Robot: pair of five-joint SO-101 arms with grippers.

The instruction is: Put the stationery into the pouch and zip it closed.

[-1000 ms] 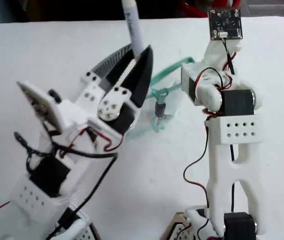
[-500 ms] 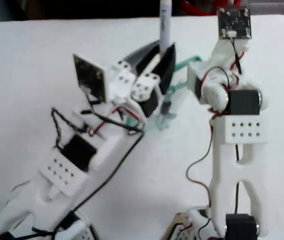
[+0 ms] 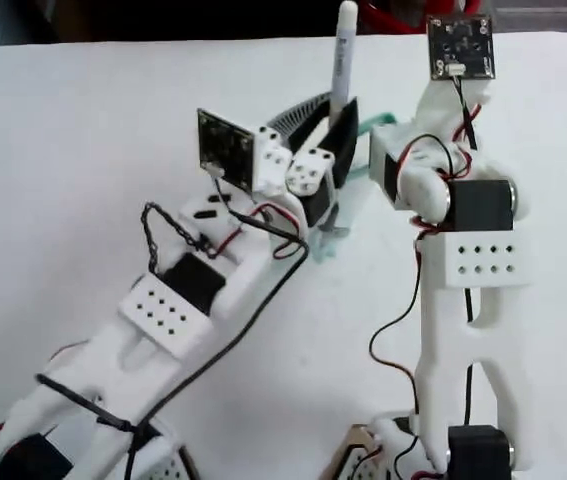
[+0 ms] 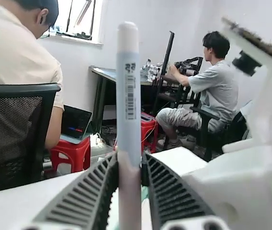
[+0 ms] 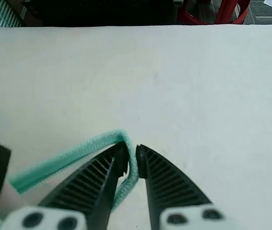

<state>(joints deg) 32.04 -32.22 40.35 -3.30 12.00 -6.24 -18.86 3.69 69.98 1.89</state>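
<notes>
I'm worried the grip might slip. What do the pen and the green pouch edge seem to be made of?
Pen: apparently smooth plastic, with a pale barrel, a slight sheen and a printed label.
Pouch edge: looks like woven fabric tape, likely the zipper band. It is ribbed and matte, and it bends limply.

In the high view we find the left gripper [image 3: 328,110] near the table's [image 3: 93,130] twelve o'clock edge, its arm running in from seven o'clock. The pen [image 3: 343,50] stands upright between its fingers, its free end out toward twelve o'clock. The pouch [image 5: 64,160] lies on the table under and just beside that gripper, toward three o'clock. There the right gripper [image 5: 131,149] has the pouch's rim between its fingers, its arm coming up from five o'clock.
</notes>
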